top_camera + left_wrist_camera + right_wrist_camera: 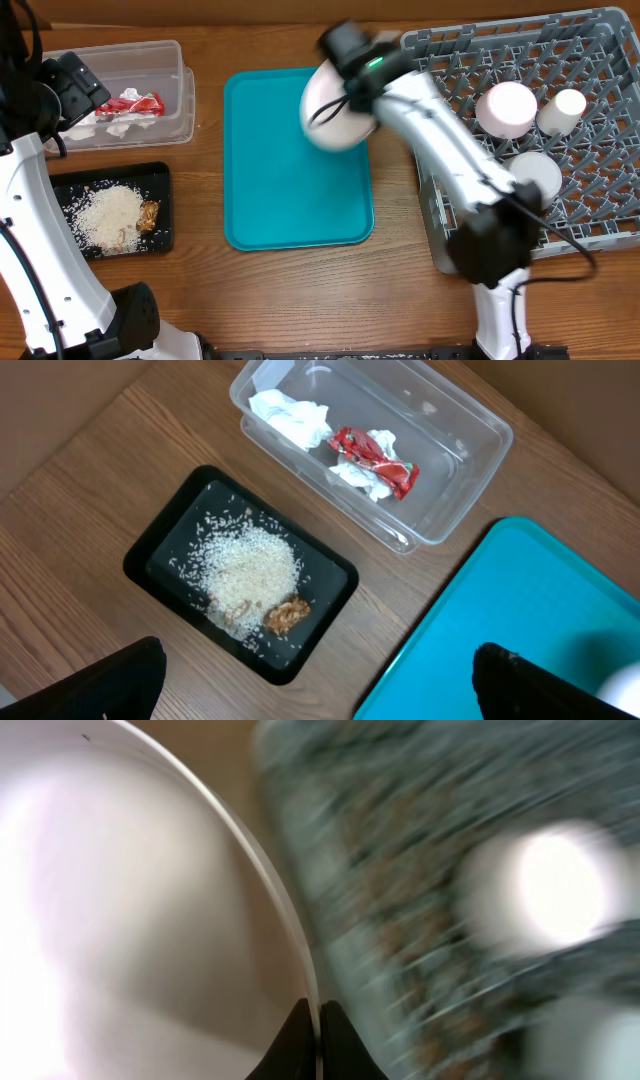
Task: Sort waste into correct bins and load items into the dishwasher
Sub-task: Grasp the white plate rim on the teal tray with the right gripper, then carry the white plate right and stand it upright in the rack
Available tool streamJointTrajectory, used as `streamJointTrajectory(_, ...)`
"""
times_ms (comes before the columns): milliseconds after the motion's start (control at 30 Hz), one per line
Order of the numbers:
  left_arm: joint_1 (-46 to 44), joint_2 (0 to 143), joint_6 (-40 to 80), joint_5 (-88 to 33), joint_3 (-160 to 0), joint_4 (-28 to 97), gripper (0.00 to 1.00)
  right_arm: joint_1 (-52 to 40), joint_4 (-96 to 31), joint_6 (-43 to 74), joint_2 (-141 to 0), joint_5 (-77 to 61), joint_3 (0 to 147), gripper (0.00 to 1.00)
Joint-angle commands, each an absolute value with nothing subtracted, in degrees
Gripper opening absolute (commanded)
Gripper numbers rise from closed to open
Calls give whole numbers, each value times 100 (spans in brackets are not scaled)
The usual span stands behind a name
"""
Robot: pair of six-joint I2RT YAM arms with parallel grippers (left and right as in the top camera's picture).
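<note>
Plate first: the large white plate (335,112) hangs tilted just left of the dish rack (612,60), over the teal tray (285,190) corner nearest that rack. The right gripper (316,1038) is clamped shut on the plate's rim, an edge hold that should let it slot upright between the pegs. A small white cup (568,108) sits inside the rack. Far left of the rack, the left gripper (320,695) hangs wide open and empty above the clear plastic bin, seemingly parked clear.

One wide, one pinched
The left tool (320,685) hung fully spread; the right tool (318,1032) was clamped tight (its arm (440,140) stretched out, blurred).
</note>
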State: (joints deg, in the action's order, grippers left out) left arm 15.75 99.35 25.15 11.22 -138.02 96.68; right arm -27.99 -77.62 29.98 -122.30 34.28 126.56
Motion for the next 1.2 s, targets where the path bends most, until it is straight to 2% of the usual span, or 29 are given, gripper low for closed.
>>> streamJointTrajectory(0,1540,9963,2574,1177,-13786,9679,100,-2292,-7756,3022,-11734,5269,13028,4)
streamJointTrajectory(100,1540,9963,2574,1177,-13786,9679,100,-1861,-7719,3026,-11723,5450,13021,4)
streamJointTrajectory(400,1540,9963,2574,1177,-13788,9679,100,-788,-7343,2958,-11992,4687,12634,4)
streamJointTrajectory(800,1540,9963,2574,1177,-13786,9679,100,-749,-6499,2453,-12016,4641,11657,4)
streamJointTrajectory(900,1540,9963,2574,1177,-13786,9679,100,-749,-6187,1900,-12016,4641,11330,4)
streamJointTrajectory(1167,1540,9963,2574,1177,-13786,9679,100,-871,-6165,1817,-12011,4637,11218,4)
